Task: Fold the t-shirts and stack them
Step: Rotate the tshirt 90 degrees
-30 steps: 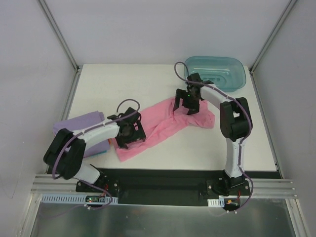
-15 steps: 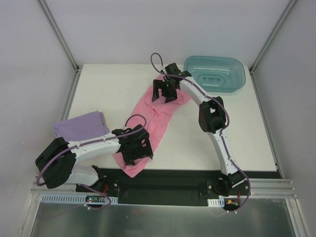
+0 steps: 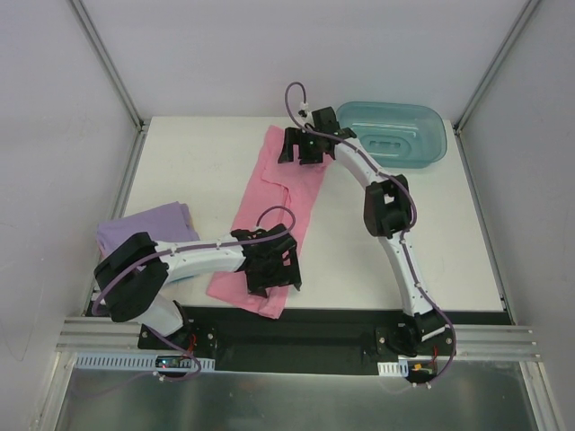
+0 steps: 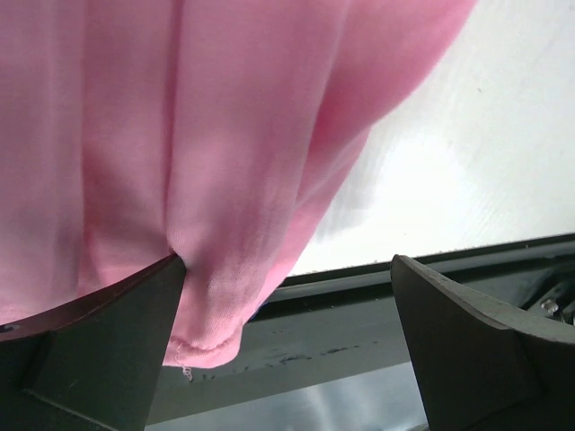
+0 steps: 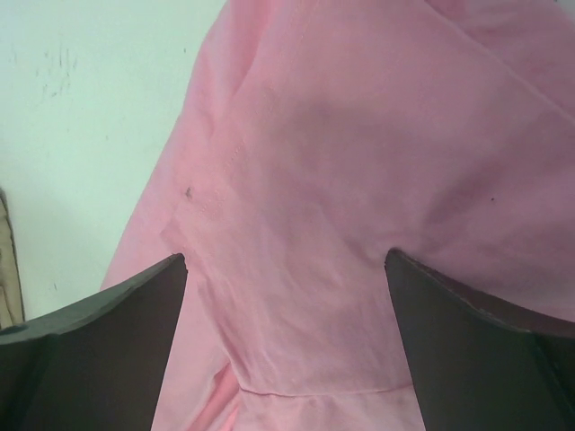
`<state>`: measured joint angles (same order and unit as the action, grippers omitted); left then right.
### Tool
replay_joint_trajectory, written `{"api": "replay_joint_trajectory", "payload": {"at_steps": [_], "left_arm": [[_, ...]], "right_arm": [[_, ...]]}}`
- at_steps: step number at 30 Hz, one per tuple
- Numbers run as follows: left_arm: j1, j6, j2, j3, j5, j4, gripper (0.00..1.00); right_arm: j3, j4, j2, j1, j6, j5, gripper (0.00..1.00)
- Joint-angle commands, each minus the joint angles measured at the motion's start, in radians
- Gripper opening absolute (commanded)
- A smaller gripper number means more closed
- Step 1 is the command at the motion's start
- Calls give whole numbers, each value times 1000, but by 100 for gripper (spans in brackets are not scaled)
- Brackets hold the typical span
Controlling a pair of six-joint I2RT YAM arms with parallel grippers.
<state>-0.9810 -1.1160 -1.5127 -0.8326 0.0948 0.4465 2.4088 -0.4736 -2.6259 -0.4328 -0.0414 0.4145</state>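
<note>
The pink t-shirt (image 3: 274, 202) lies stretched in a long diagonal strip from the far middle of the table to its near edge. My left gripper (image 3: 272, 269) is over its near end with jaws wide open. In the left wrist view (image 4: 287, 341) the pink cloth (image 4: 180, 135) rests against the left finger and its hem hangs past the table edge. My right gripper (image 3: 301, 153) is over the far end, open, with pink cloth (image 5: 359, 135) flat under it (image 5: 287, 341). The lavender t-shirt (image 3: 148, 229) lies folded at the left.
A translucent teal tub (image 3: 395, 135) stands at the back right. The black rail (image 4: 359, 296) runs along the table's near edge just below the left gripper. White enclosure walls stand on three sides.
The right gripper moved left and farther away, the left gripper moved toward the near edge and right. The pink shirt went from a rumpled diagonal strip to one running more directly from far to near.
</note>
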Motion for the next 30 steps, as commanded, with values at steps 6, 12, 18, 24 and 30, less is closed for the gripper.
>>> {"api": "replay_joint_trajectory", "payload": {"at_steps": [6, 12, 18, 24, 30], "left_arm": [[-38, 47, -37, -73, 83, -115, 99], [-38, 83, 72, -27, 59, -112, 99], [-33, 165, 265, 13, -58, 15, 99], [79, 240, 370, 127, -69, 41, 99], [189, 298, 390, 240, -3, -21, 99]], "right_arm": [[-126, -29, 331, -7, 116, -16, 97], [-305, -143, 510, -30, 153, -74, 97], [-583, -174, 635, -53, 46, -75, 97], [-802, -94, 678, -147, -43, -36, 97], [-844, -45, 603, -218, -103, -33, 97]]}}
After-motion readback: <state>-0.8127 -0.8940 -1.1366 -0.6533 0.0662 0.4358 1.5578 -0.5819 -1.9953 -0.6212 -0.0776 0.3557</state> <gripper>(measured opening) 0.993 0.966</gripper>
